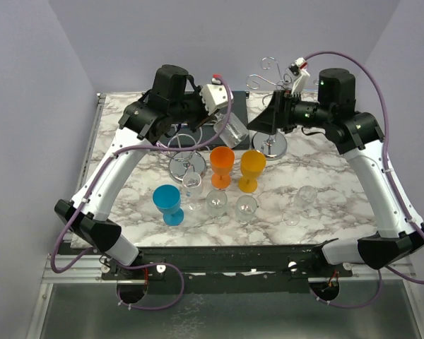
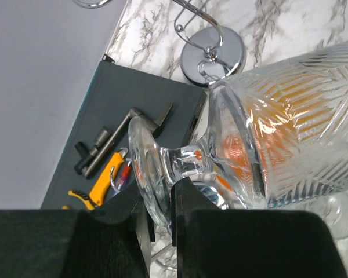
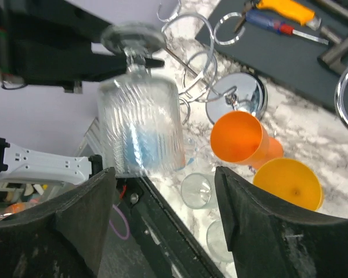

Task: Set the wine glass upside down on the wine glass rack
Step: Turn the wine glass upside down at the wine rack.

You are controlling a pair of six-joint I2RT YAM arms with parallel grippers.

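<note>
Left jaws: my left gripper (image 2: 159,200) is clamped on the wine glass (image 2: 278,127) at its stem, by the foot
Right jaws: my right gripper (image 3: 163,174) gapes wide, holding nothing; the bowl hangs just ahead
Glass: aloft and tilted, between left rack (image 1: 186,167) and right rack (image 1: 274,146)
Room: open air above the table (image 1: 325,176); tool tray (image 2: 139,116) at the far edge
In the way: orange cup (image 3: 239,138), yellow cup (image 3: 290,184) below; blue cup (image 1: 168,203), small clear glasses (image 1: 246,207) nearer my bases
</note>
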